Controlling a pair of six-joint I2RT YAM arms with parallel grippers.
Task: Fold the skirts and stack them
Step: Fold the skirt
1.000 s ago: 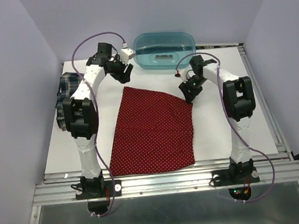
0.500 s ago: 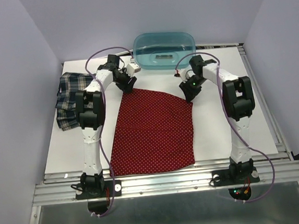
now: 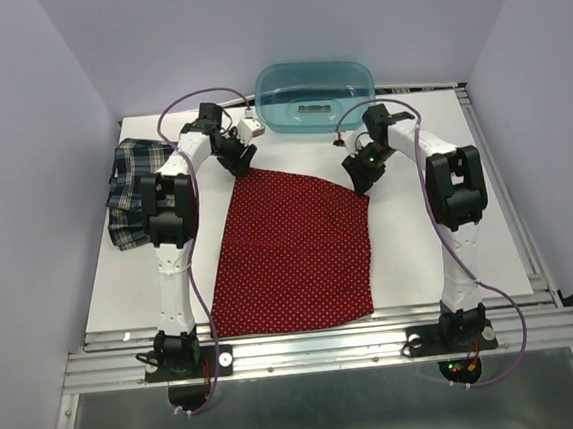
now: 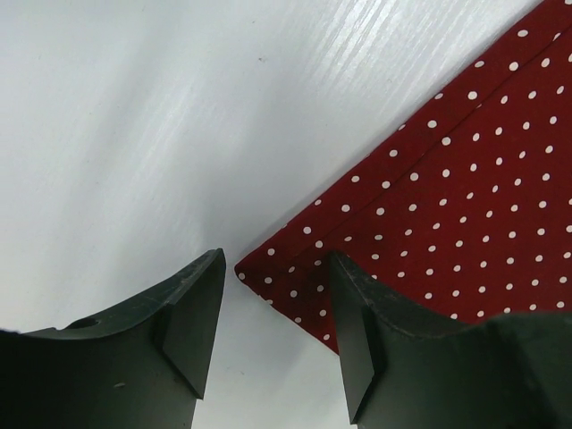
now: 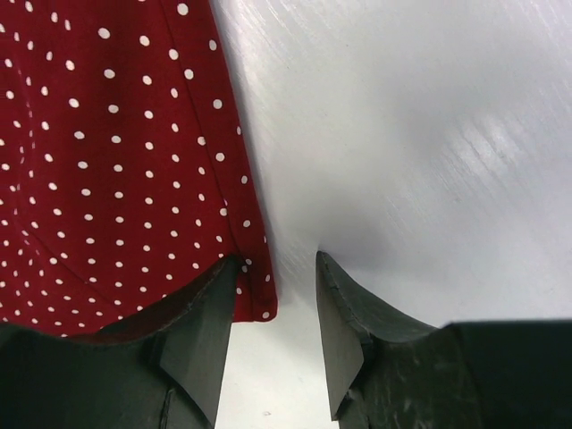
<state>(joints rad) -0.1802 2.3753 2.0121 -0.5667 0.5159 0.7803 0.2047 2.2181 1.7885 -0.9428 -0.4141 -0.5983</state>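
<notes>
White table (image 3: pixel 420 253) from above: soft red dotted skirt (image 3: pixel 295 249) lies flat mid-table, plaid skirt (image 3: pixel 129 188) folded far left. Left wrist: my left gripper (image 4: pixel 274 259) parted astride a hemmed corner, gripping nothing. Right wrist: right gripper (image 5: pixel 275 264) likewise, bare table beside.

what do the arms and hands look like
The left arm and right arm: white links, black joint housings, a looping purple cable on each. The left hand and right hand: two matte black wedge-shaped fingers each.
</notes>
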